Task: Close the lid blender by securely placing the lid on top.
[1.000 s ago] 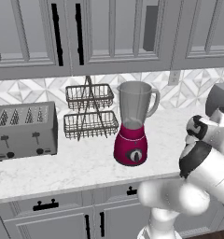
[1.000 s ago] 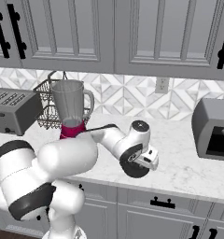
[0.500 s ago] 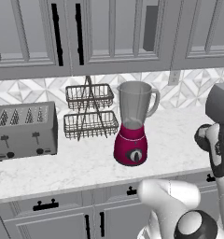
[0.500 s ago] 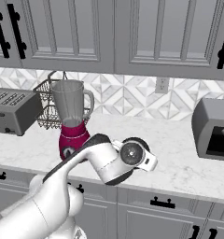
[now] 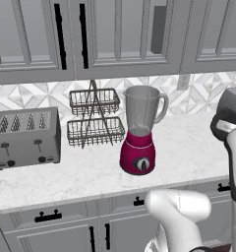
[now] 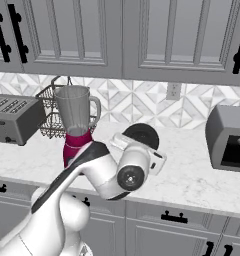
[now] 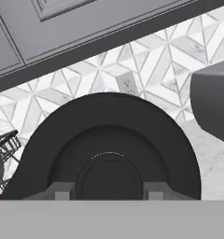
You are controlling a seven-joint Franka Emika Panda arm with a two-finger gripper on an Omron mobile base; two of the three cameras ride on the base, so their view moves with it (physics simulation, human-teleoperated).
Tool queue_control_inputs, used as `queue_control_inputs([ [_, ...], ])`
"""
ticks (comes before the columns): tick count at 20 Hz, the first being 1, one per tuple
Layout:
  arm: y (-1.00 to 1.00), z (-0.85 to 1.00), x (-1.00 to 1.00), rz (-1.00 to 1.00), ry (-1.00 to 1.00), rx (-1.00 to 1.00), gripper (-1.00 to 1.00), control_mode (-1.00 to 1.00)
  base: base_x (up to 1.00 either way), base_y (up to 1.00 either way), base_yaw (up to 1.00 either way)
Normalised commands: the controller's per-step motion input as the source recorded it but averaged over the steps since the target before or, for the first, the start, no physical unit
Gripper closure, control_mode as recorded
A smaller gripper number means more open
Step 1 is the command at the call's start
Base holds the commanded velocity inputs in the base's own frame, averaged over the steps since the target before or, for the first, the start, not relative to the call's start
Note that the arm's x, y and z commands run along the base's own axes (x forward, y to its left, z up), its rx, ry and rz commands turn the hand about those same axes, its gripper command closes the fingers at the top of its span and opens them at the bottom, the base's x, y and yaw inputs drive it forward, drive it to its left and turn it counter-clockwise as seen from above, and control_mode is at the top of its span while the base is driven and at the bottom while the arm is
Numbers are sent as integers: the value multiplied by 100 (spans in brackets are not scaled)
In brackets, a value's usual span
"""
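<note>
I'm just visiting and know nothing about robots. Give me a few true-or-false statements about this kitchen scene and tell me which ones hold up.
1. The blender jar is open on top, with no lid on it. True.
2. The black lid is lying flat on the counter. False: the gripper holds it up in the air, on edge, to the right of the blender.
3. A toaster stands left of the wire basket rack. True.
4. The blender's base is blue. False: it is magenta.
5. The blender lies tipped on its side. False: it stands upright.
</note>
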Motion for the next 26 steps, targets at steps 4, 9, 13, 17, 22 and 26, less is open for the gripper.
queue_control_inputs([
  [4, 0, 100, -31, 5, -26, 0, 100, -100, 0, 0, 0],
  [9, 0, 100, -33, 5, -10, 3, 100, -100, 0, 0, 0],
  [13, 6, 100, -22, 1, 8, 6, 100, -100, 0, 0, 0],
  [17, 29, 100, -16, 2, 33, 5, 100, -100, 0, 0, 0],
  [22, 80, 76, 16, 3, 66, 3, 100, -100, 0, 0, 0],
  [26, 90, 19, 39, 5, 71, 0, 100, -100, 0, 0, 0],
])
